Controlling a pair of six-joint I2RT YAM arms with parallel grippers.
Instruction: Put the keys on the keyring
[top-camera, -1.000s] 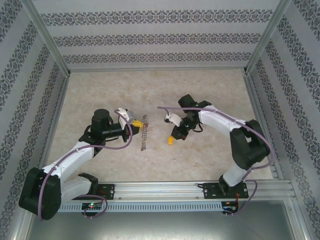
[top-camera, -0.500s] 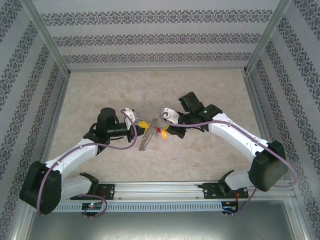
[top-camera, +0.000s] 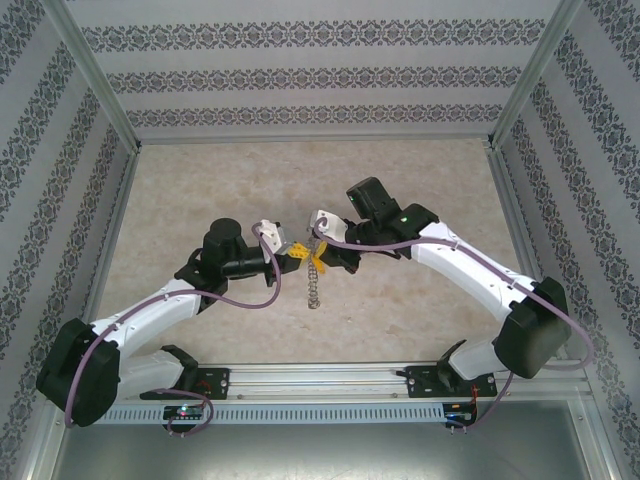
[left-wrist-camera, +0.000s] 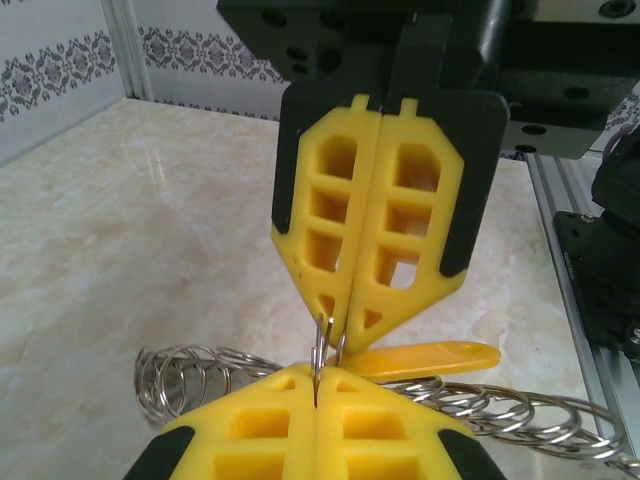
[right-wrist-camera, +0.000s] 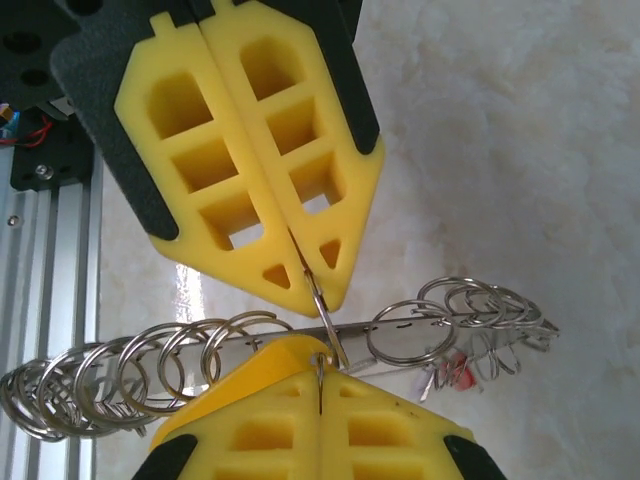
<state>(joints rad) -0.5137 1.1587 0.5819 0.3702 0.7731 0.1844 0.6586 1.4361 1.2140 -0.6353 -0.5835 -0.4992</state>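
Observation:
The keyring (top-camera: 315, 285) is a silver strip fringed with many small rings (right-wrist-camera: 405, 335), dangling above the table. My left gripper (top-camera: 294, 257) is shut on one of its small rings (left-wrist-camera: 322, 348). My right gripper (top-camera: 322, 253) is shut on a thin wire ring at the orange-yellow key's head. The two pairs of yellow fingertips meet tip to tip, with my left gripper (left-wrist-camera: 318, 372) below my right gripper (left-wrist-camera: 337, 328) in the left wrist view. In the right wrist view the key's holed head (right-wrist-camera: 272, 358) lies against the pinched ring. A red key (right-wrist-camera: 460, 372) hangs among the rings.
The marble-patterned tabletop (top-camera: 200, 180) lies below, fenced by patterned walls and aluminium posts (top-camera: 95, 90). An aluminium rail (top-camera: 330, 378) with both arm bases runs along the near edge.
Both arms have swung toward the middle. The right brought the yellow key left, the left carried the keyring right, and the fingertips now touch. Both jaws stayed shut.

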